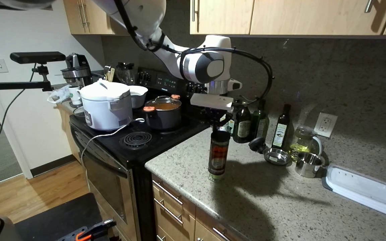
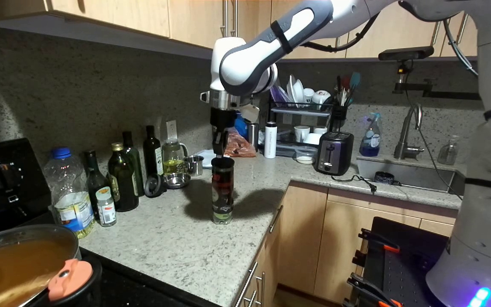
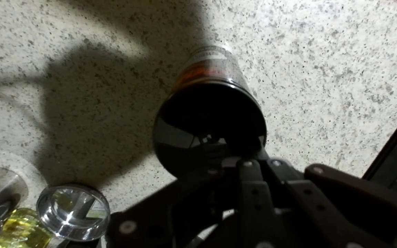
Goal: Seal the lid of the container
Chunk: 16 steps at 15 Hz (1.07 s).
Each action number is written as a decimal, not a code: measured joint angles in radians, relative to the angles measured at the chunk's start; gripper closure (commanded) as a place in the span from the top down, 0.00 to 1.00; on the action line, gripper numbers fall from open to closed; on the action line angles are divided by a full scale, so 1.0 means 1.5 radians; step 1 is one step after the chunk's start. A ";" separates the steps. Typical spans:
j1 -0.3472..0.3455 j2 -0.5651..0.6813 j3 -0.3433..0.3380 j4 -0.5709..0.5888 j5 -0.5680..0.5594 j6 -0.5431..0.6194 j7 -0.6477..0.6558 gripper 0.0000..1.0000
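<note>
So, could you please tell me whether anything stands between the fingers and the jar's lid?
Nothing visible does: in both exterior views, the shut fingers point down at the lid of the upright jar, with no other object between. Whether they touch it, I cannot tell.

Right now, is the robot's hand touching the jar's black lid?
Cannot tell. In both exterior views the hand ends right at the black lid, dark against dark; in the wrist view it overlaps the lid, showing neither contact nor gap.
</note>
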 measured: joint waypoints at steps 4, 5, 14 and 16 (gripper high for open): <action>-0.004 -0.001 -0.001 0.000 0.000 0.000 0.000 0.00; -0.005 -0.002 -0.001 0.000 0.000 0.000 0.000 0.00; -0.005 -0.017 -0.001 -0.005 -0.003 0.007 0.001 0.00; -0.005 -0.020 -0.002 -0.005 -0.008 0.020 0.002 0.00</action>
